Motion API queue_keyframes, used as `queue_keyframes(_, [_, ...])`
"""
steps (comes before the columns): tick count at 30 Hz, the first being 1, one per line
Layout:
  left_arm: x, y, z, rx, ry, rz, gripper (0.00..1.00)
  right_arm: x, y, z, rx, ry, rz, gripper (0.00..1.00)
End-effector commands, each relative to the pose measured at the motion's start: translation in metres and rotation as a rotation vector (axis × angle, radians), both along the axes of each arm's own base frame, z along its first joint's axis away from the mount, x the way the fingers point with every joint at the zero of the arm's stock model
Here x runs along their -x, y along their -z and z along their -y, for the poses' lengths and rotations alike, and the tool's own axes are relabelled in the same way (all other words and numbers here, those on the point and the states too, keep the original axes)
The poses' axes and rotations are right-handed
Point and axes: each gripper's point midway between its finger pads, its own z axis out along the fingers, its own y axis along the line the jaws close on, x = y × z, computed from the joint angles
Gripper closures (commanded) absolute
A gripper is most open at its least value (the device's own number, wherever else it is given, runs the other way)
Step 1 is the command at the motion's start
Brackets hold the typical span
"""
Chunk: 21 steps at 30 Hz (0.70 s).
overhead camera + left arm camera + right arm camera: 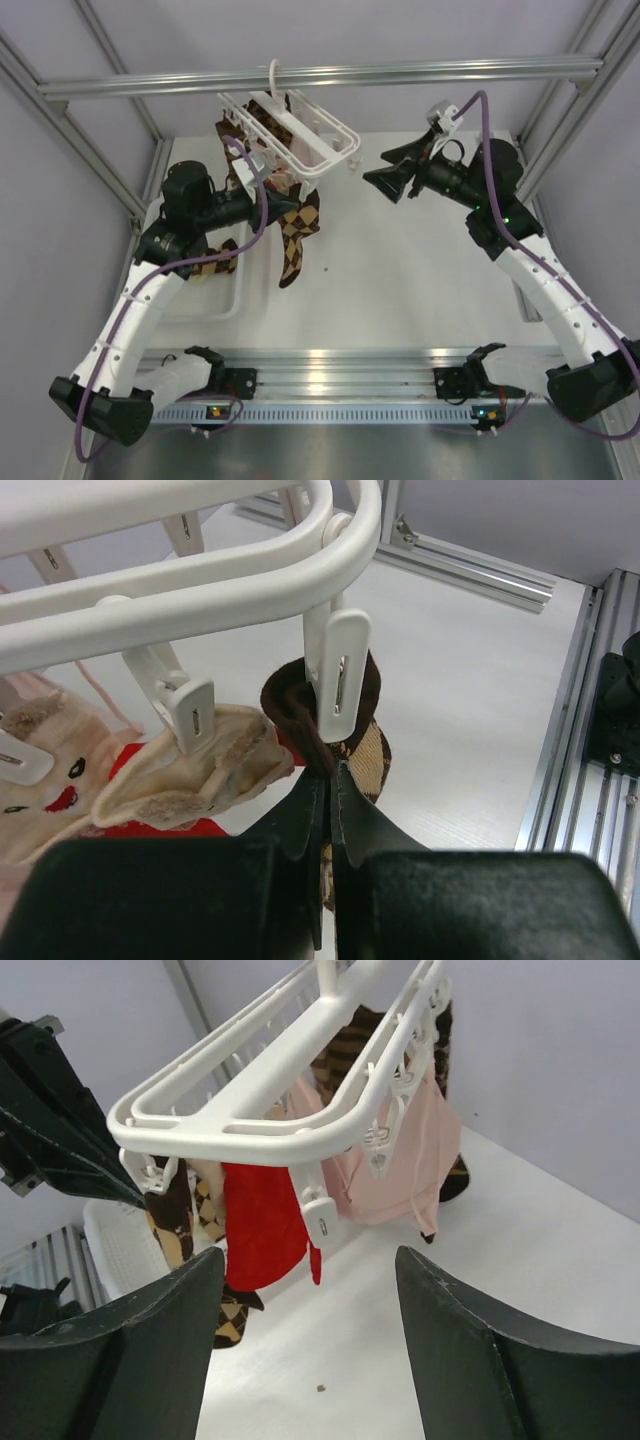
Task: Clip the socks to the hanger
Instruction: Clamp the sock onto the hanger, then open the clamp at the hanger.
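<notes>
Under the metal rail (400,72) at the back of the work cell, the white hanger (340,145) dangles by its hook above the surface (400,290); a brown-and-tan checked sock (297,235) droops from its near corner, the dark cuff sitting in the mouth of a clip (338,675); the left hand (331,780), fingers pressed together, pinches the sock just below that clip; the right hand (310,1265) stands spread and empty near the hanger's other end, touching nothing; a red sock (262,1225) and a pale pink sock (385,1160) hang from neighbouring clips. The checked sock looks light, limp and a little stretchy, so it should sag and swing wherever it is unsupported; the doubled cuff is the sensible place to take hold, close under the clip, since the thicker band gives the clip more to bite; the hanger, free on its hook, will likely tip or turn under any push.
</notes>
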Motion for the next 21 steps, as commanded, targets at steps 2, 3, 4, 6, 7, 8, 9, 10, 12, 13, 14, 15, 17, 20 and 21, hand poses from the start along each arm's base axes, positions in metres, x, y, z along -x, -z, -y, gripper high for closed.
queue_keyframes(2, [0.009, 0.001, -0.011, -0.006, -0.032, -0.019, 1.00, 0.005, -0.018, -0.021, -0.041, -0.171, 0.073, 0.32])
queue_keyframes(3, [0.012, 0.001, -0.012, -0.011, -0.031, -0.021, 1.00, 0.005, -0.020, -0.025, -0.048, -0.194, 0.081, 0.31])
queue_keyframes(4, [0.013, 0.004, -0.013, -0.018, -0.033, -0.024, 1.00, 0.004, -0.021, -0.027, -0.052, -0.210, 0.087, 0.31])
queue_keyframes(6, [0.016, 0.005, -0.015, -0.025, -0.031, -0.015, 1.00, 0.004, -0.019, -0.034, -0.055, -0.255, 0.083, 0.31])
queue_keyframes(7, [0.017, 0.006, -0.016, -0.027, -0.032, -0.019, 1.00, -0.001, -0.014, -0.038, -0.052, -0.263, 0.074, 0.30])
queue_keyframes(8, [0.018, 0.007, -0.017, -0.030, -0.033, -0.018, 1.00, -0.002, -0.014, -0.040, -0.050, -0.274, 0.074, 0.30])
queue_keyframes(9, [0.018, 0.008, -0.018, -0.032, -0.036, -0.018, 1.00, -0.001, -0.018, -0.042, -0.054, -0.288, 0.084, 0.30])
queue_keyframes(10, [0.018, 0.007, -0.019, -0.033, -0.039, -0.015, 1.00, -0.001, -0.018, -0.045, -0.054, -0.300, 0.087, 0.30])
queue_keyframes(12, [0.019, 0.007, -0.020, -0.036, -0.041, -0.010, 1.00, -0.001, -0.023, -0.050, -0.061, -0.318, 0.100, 0.31])
queue_keyframes(13, [0.019, 0.006, -0.020, -0.035, -0.044, -0.010, 1.00, 0.000, -0.025, -0.052, -0.062, -0.325, 0.105, 0.32])
queue_keyframes(14, [0.018, 0.007, -0.021, -0.038, -0.046, -0.008, 1.00, 0.002, -0.026, -0.054, -0.063, -0.341, 0.112, 0.33])
queue_keyframes(15, [0.018, 0.006, -0.022, -0.039, -0.051, -0.007, 1.00, 0.005, -0.028, -0.057, -0.065, -0.353, 0.119, 0.36])
queue_keyframes(17, [0.017, 0.006, -0.024, -0.042, -0.061, -0.007, 1.00, 0.011, -0.030, -0.060, -0.065, -0.371, 0.129, 0.41])
queue_keyframes(20, [0.016, 0.007, -0.027, -0.037, -0.083, -0.018, 1.00, 0.018, -0.030, -0.066, -0.066, -0.389, 0.122, 0.50])
queue_keyframes(21, [0.015, 0.007, -0.028, -0.034, -0.088, -0.020, 1.00, 0.020, -0.029, -0.068, -0.066, -0.396, 0.115, 0.56])
